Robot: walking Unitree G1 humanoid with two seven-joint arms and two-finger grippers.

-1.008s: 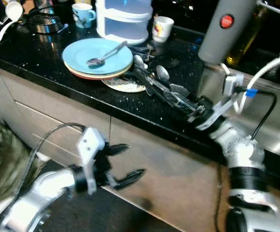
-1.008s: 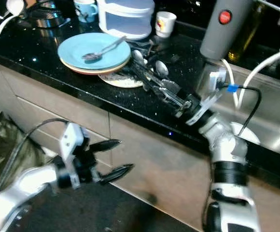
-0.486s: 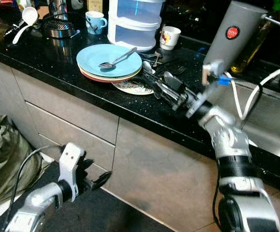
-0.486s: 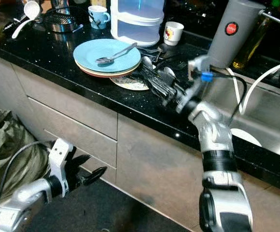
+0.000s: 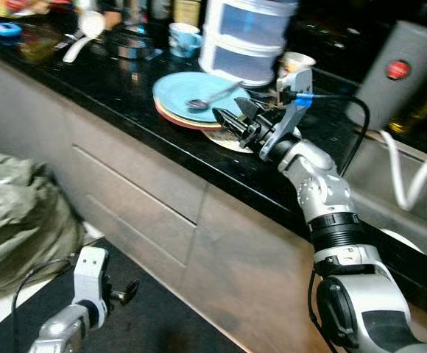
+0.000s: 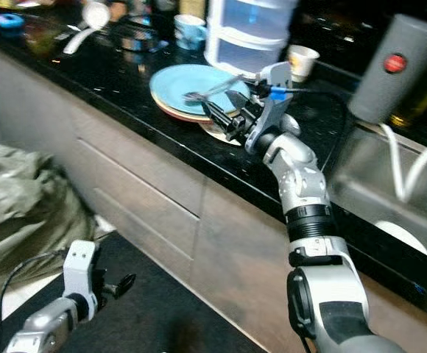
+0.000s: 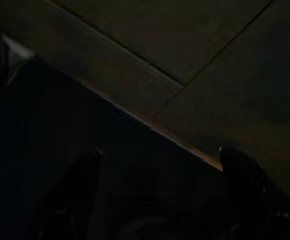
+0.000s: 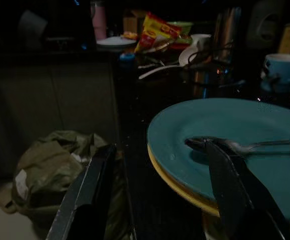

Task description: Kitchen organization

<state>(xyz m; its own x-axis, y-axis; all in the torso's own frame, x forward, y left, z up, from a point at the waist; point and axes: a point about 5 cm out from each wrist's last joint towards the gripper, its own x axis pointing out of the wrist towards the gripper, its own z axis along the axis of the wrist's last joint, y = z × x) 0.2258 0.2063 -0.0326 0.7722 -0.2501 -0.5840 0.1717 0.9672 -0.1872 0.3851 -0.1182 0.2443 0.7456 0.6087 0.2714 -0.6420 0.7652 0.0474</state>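
A light blue plate [image 5: 188,90] tops a short stack on the black counter [image 5: 110,81], with a metal spoon [image 5: 212,95] lying in it. A patterned plate [image 5: 228,141] peeks out beneath the stack on its right. My right gripper [image 5: 230,116] hovers well above the counter at the stack's right rim, open. In the right wrist view its right finger overlaps the blue plate [image 8: 265,175] and the spoon [image 8: 225,145], with nothing between the fingers. My left gripper [image 5: 127,290] hangs low near the floor, open, and its fingers [image 7: 80,190] face the cabinet base.
Behind the plates stand a white stacked container [image 5: 246,37], a blue mug [image 5: 184,37] and a white cup [image 5: 296,62]. A grey cylinder [image 5: 397,73] and the sink [image 5: 420,213] lie to the right. Drawers [image 5: 140,198] front the counter. A green bag [image 5: 22,220] sits on the floor.
The camera has swung, shifting the whole scene. My right gripper went left from the cutlery pile to the blue plate's rim. My left arm has sunk toward the floor.
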